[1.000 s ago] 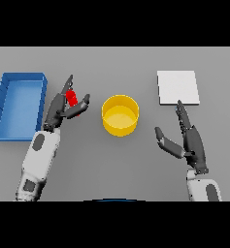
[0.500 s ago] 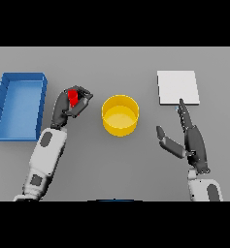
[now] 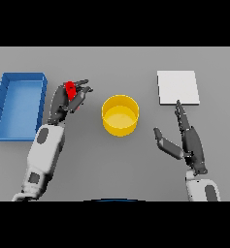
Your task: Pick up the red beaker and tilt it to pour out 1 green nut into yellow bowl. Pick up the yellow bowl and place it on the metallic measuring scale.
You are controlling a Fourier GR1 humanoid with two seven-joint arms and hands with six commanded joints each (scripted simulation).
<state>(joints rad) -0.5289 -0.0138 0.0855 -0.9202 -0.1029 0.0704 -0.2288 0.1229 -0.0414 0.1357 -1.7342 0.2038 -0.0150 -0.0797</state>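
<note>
Red beaker (image 3: 71,88) clasped in left hand (image 3: 68,100).

- Grey table (image 3: 111,63): flat, plain, matte top; fills the whole scene.
- Blue tray (image 3: 2,99): sits on the table at the far left, rectangular, raised walls, long side running away from the robot.
- Yellow bowl (image 3: 120,127): stands upright on the table near the middle, round, well apart from the tray.
- Metallic measuring scale (image 3: 178,87): pale square slab lying flat on the table, right of the bowl and farther back, not touching it.
</note>
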